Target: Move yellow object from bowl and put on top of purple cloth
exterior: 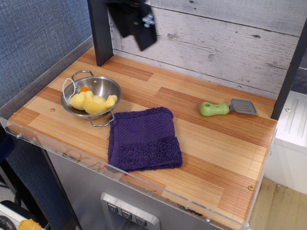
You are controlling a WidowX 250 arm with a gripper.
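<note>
- observation.image, only view:
- gripper is up high at the far side, in front of the grey plank wall, just right of the dark post. Motion-blurred; can't tell whether the fingers are spread or pressed together. Nothing visibly in it.
- It hangs well above the table, apart from everything on it.
- yellow object lies in the bowl, orange beak toward the far-left rim, thin white loop string draped over the bowl's left edge.
- The bowl sits at the left of the wooden tabletop, one wire handle pointing far, the other pointing near-right.
- purple cloth lies flat near the front edge, just right of and nearer than the bowl. The bowl's near handle is at the cloth's far-left corner; can't tell if it's touching. Nothing on the cloth.
- green-handled tool with grey head lies at the right, well apart from cloth and bowl, head pointing right.
</note>
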